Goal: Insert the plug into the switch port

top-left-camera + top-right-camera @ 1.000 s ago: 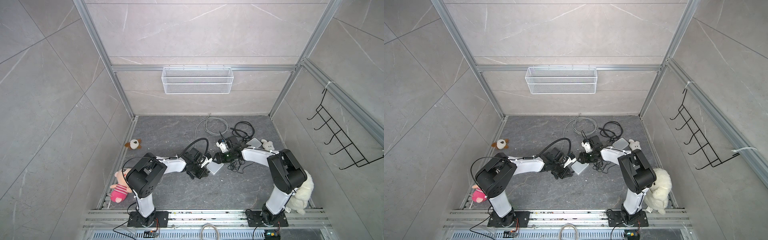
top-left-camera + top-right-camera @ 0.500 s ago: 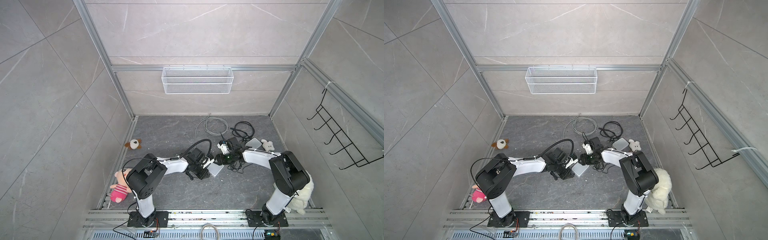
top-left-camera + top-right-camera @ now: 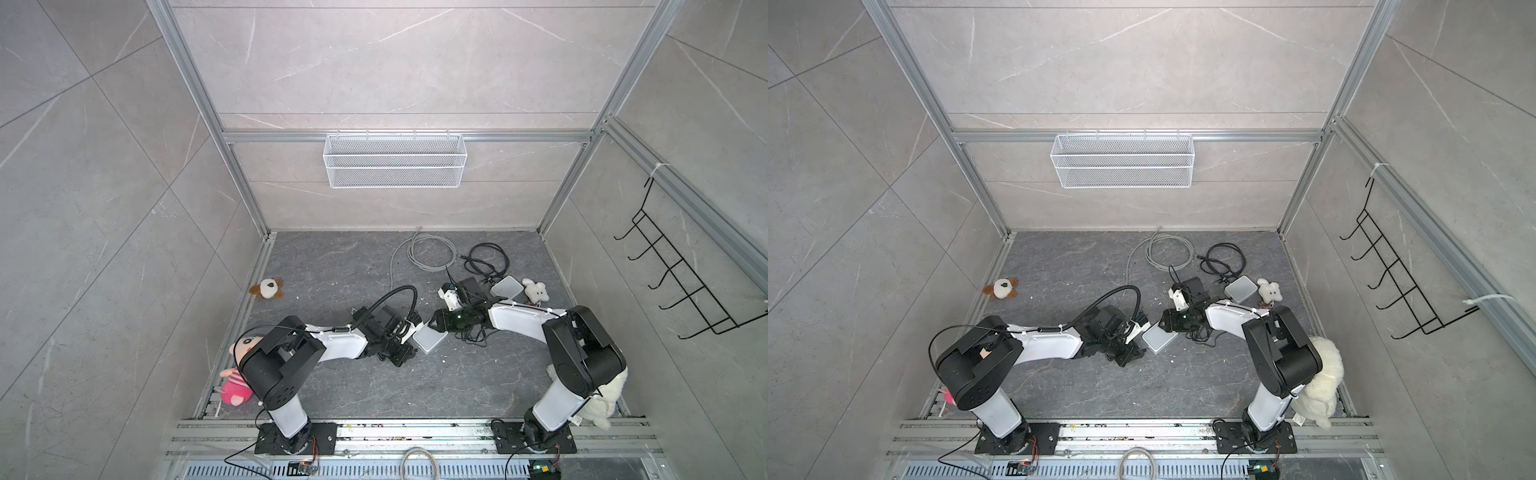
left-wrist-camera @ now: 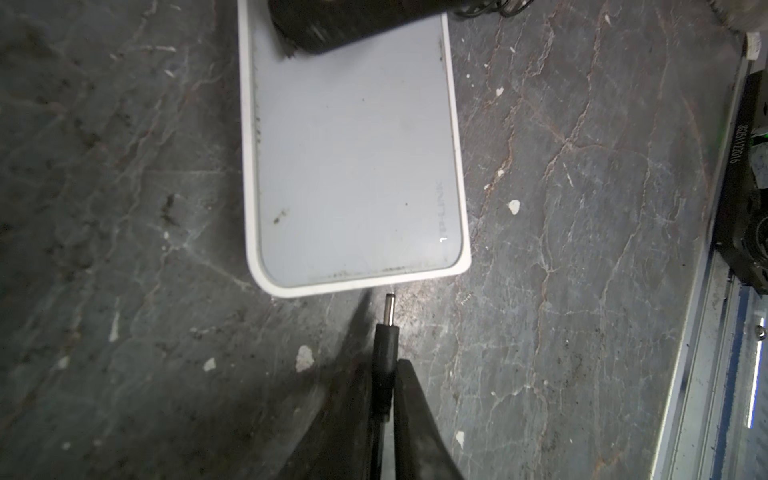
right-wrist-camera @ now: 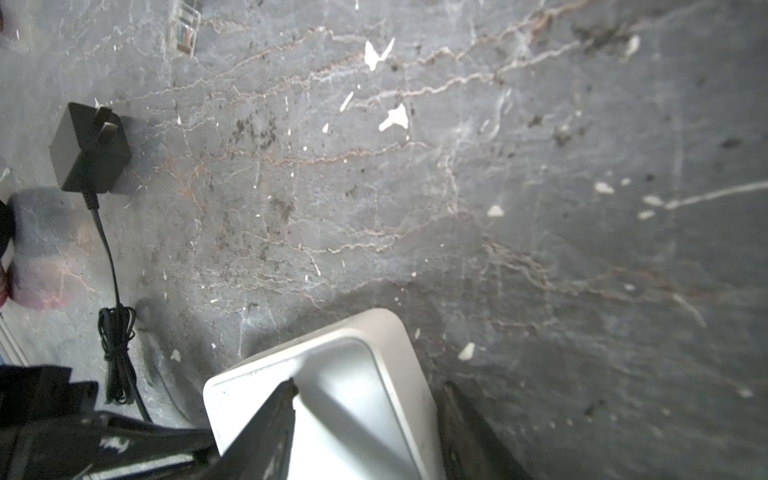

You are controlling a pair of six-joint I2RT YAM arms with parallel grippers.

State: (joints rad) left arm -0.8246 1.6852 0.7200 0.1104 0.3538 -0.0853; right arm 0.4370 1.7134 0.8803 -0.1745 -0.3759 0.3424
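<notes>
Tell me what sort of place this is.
Likely a robot test cell, not a home or workshop: a left arm and right arm bolted to a front rail, tiled walls in an aluminium frame, and props on the floor: a plush dog, a grey cable, a white switch.

White wire-mesh basket (image 3: 395,160) hangs upper centre on back wall. Black wire hook rack (image 3: 681,261) on right wall. On dark grey veined tabletop (image 3: 332,257): brown-and-white plush dog (image 3: 267,288) left, coiled grey cable (image 3: 412,245) rear centre, small white plush (image 3: 536,291) right. Pink-dressed doll (image 3: 232,386) at lower-left edge; large cream plush (image 3: 602,399) lower right.
</notes>
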